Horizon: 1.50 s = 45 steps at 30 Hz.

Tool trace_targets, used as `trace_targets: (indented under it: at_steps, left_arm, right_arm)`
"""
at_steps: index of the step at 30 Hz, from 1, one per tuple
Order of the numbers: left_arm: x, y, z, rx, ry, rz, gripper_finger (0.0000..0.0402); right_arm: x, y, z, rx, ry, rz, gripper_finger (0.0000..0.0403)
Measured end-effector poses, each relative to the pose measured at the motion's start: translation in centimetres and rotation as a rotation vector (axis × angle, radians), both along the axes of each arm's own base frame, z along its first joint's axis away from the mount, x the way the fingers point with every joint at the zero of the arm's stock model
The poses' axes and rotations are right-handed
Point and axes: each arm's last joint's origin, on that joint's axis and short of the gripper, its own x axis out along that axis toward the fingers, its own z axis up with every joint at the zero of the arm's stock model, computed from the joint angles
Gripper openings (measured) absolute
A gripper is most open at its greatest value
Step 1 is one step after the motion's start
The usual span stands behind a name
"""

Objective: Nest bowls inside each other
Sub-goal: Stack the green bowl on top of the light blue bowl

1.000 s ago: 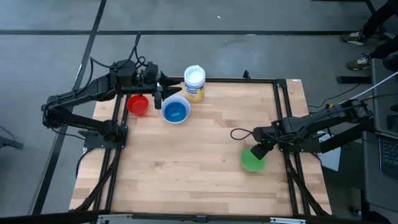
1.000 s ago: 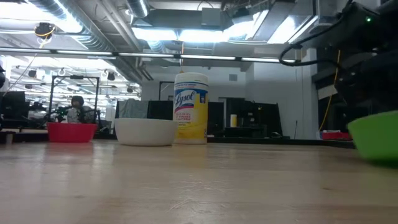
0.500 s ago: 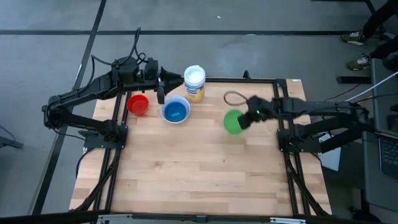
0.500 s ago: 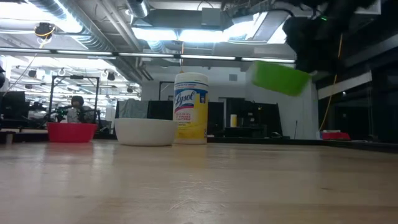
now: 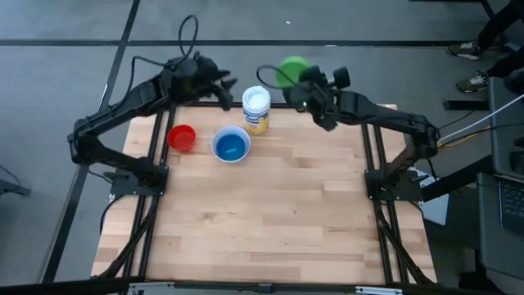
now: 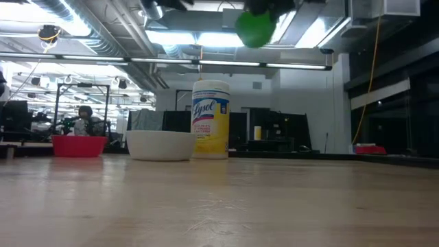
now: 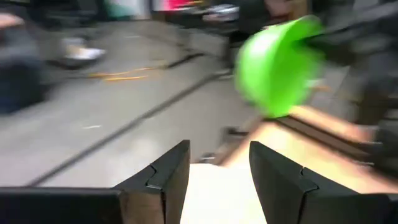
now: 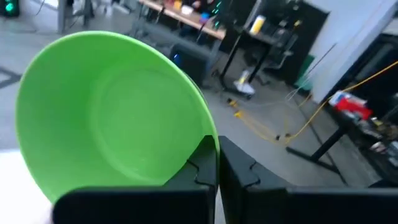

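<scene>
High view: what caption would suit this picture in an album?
Right gripper lifts a green bowl beyond the table's far edge.

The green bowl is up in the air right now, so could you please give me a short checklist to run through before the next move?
1. Right gripper shut on the green bowl rim: ok.
2. Green bowl clear of the yellow jar: ok, lifted above it.
3. White bowl upright, with a blue bowl nested inside: ok.
4. Left gripper open and empty: ok.
5. Red bowl upright, apart from the white bowl: ok.
6. Green bowl over the white bowl: not ok.
</scene>
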Motion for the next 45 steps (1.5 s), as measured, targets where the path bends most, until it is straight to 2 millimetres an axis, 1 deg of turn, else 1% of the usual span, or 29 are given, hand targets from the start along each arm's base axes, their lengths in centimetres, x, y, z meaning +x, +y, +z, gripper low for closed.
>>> trace_targets:
  at_steps: [3, 5, 7, 9, 12, 14, 15, 20, 25, 30, 32, 37, 40, 43, 45]
  left_arm:
    - [0.2, 1.2, 0.7, 0.058, 0.082, 0.113, 0.0161]
    - [0.6, 2.0, 1.0, 0.09, 0.111, 0.128, 0.0161]
    - [1.0, 2.8, 1.1, 0.124, 0.134, 0.133, 0.0161]
    - [1.9, 3.5, 1.1, 0.163, 0.139, 0.082, 0.0161]
    - [3.3, 4.1, 1.0, 0.189, 0.075, -0.042, 0.0161]
    - [3.9, 4.1, 1.3, 0.192, 0.006, -0.117, 0.0161]
    - [4.2, 4.0, 1.3, 0.182, -0.017, -0.127, 0.0161]
    - [5.0, 3.5, 0.9, 0.18, -0.009, -0.136, 0.0161]
    - [5.3, 3.2, 1.0, 0.144, -0.056, -0.141, 0.0161]
    - [5.5, 2.9, 1.6, 0.137, -0.143, -0.158, 0.0161]
    - [5.6, 3.0, 1.6, 0.128, -0.147, -0.157, 0.0161]
    - [6.4, 3.5, 0.7, 0.108, -0.127, -0.142, 0.0161]
    - [6.8, 3.8, 0.4, 0.108, -0.117, -0.121, 0.016]
    - [7.1, 4.0, 0.0, 0.108, -0.101, -0.105, 0.0144]
    - [7.1, 4.0, 0.0, 0.117, -0.097, -0.103, 0.0112]
  right_arm:
    - [1.0, -0.3, 1.9, -0.04, -0.023, 0.006, 0.0002]
    - [1.3, -0.3, 2.8, -0.064, -0.018, 0.027, 0.0002]
    - [1.6, -0.4, 3.4, -0.078, -0.05, 0.059, 0.0001]
    - [1.9, -0.3, 3.8, -0.086, -0.08, 0.095, 0.0001]
    - [2.1, 0.0, 4.2, -0.1, -0.092, 0.125, 0.0001]
    - [2.2, 0.1, 4.2, -0.102, -0.079, 0.129, 0.0001]
    - [2.2, 0.1, 4.2, -0.103, -0.072, 0.126, 0.0001]
    - [2.1, -0.1, 4.2, -0.105, -0.073, 0.117, 0.0001]
    - [2.4, -0.1, 4.0, -0.099, -0.081, 0.139, 0.0001]
    - [2.6, -0.5, 3.9, -0.092, -0.083, 0.159, 0.0001]
    - [2.6, -0.5, 4.1, -0.094, -0.1, 0.169, 0.0001]
    - [2.9, -0.3, 4.8, -0.131, -0.117, 0.197, 0.0001]
    - [2.9, 0.1, 4.9, -0.134, -0.116, 0.207, 0.0001]
    - [3.0, 0.4, 4.9, -0.138, -0.106, 0.21, 0.0001]
    - [3.0, 0.4, 4.9, -0.139, -0.108, 0.211, 0.0001]
